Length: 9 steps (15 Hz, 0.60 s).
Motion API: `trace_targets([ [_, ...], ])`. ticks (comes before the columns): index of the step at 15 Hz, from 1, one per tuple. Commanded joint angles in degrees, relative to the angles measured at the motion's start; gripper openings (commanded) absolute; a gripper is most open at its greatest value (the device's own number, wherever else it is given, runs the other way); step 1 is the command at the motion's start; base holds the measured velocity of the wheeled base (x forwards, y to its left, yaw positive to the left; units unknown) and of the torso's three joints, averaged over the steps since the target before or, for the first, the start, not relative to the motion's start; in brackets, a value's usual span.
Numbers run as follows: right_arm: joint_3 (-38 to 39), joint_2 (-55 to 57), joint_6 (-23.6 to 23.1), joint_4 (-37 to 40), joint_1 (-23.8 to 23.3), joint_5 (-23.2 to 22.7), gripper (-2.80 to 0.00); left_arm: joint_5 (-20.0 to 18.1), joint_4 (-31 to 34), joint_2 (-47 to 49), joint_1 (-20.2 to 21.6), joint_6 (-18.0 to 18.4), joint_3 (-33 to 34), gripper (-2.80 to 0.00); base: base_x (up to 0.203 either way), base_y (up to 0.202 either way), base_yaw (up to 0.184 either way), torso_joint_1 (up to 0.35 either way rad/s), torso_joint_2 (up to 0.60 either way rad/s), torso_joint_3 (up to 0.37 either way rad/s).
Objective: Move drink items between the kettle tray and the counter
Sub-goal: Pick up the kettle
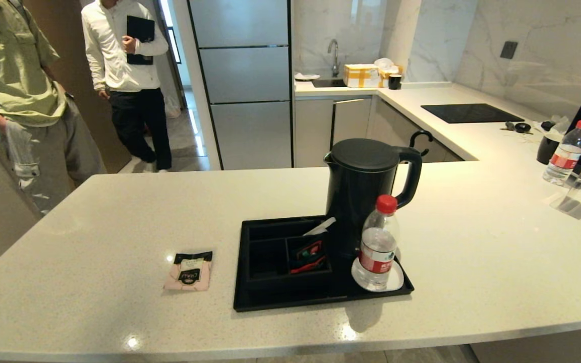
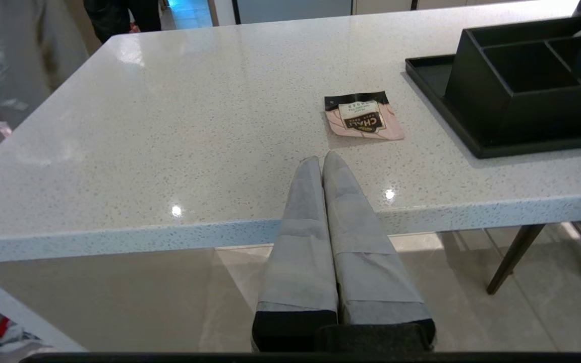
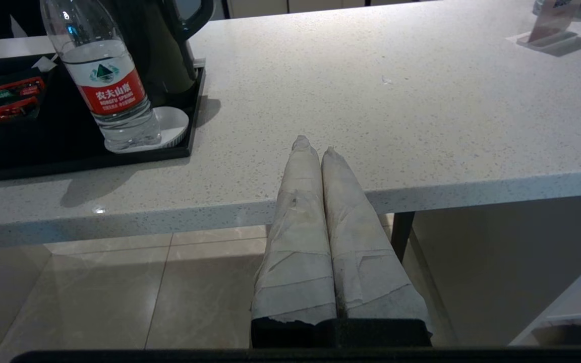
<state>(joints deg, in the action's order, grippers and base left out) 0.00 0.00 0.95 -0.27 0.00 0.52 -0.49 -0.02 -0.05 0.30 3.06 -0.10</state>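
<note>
A tall black kettle (image 1: 361, 186) stands at the back of the black kettle tray (image 1: 290, 301) on the speckled off-white counter (image 1: 119, 212). Flat on the counter, left of the tray, lies a pale pink sachet (image 1: 188, 271) with a black band. My left gripper (image 2: 322, 159) hovers shut and empty over the counter's front edge, a short way in front of the sachet (image 2: 362, 116). The right gripper (image 3: 315, 146) is shut and empty too, at the front edge to the right of the tray (image 3: 119, 159). Neither arm shows in the head view.
A water bottle (image 1: 379, 244) with a red cap stands on a white coaster (image 1: 395, 280) at the tray's front right corner. Red packets (image 1: 309, 254) fill one tray compartment. A second bottle (image 1: 565, 154) stands far right. Two people (image 1: 124, 60) stand beyond the counter's far left.
</note>
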Motion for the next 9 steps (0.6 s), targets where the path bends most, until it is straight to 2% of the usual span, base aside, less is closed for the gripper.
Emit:
trace_targets([
  [1, 0.0, 0.07, 0.02, -0.01, 0.0, 0.0, -2.8, 0.06, -0.08, 0.05, 0.05, -0.55, 0.01, -2.8, 0.0, 0.0, 0.0, 0.0, 0.0, 0.0],
  [9, 0.0, 0.07, 0.02, -0.03, 0.0, 0.0, -2.8, 0.14, -0.15, 0.05, 0.05, -1.22, 0.01, -2.8, 0.0, 0.0, 0.0, 0.0, 0.0, 0.0],
])
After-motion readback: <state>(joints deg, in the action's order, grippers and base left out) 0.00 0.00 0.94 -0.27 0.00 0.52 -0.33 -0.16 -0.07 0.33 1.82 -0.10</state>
